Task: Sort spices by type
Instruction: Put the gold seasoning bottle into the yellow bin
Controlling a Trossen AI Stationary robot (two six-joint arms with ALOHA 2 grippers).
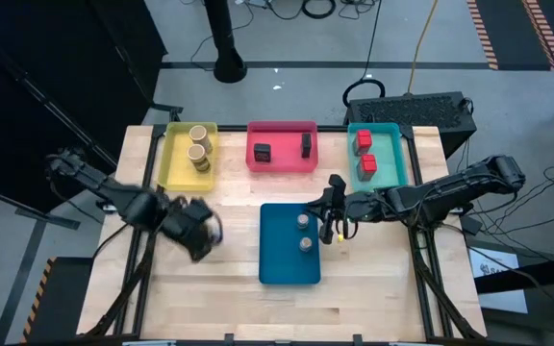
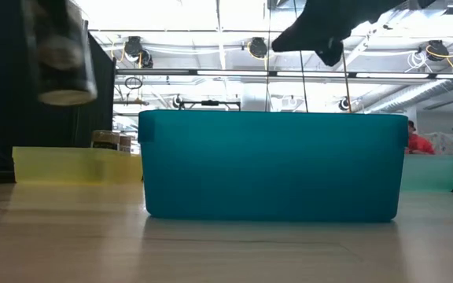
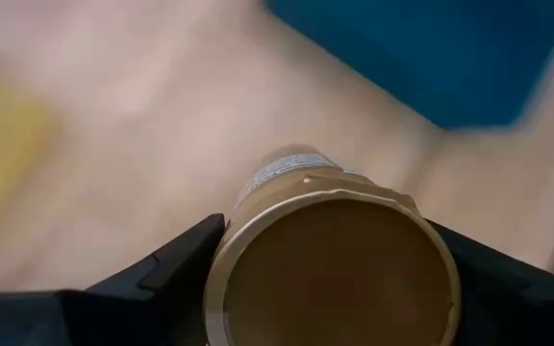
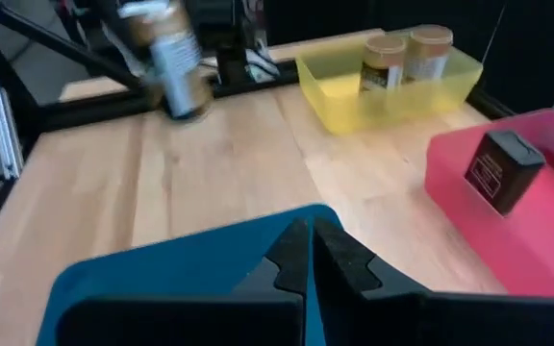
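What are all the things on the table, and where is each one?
Tan jars: two, in the yellow tray.
Tan jar: one, held above the table.
Dark boxes: two, in the red tray.
Red boxes: two, in the teal tray.
Grey round jars: two, in the blue tray.
Table: one, light wood.
Left gripper: grips the tan jar.
Right gripper: shut, at the blue tray's edge.

closed gripper (image 4: 308, 252), blue tray (image 4: 162, 269), yellow tray (image 4: 335, 96)
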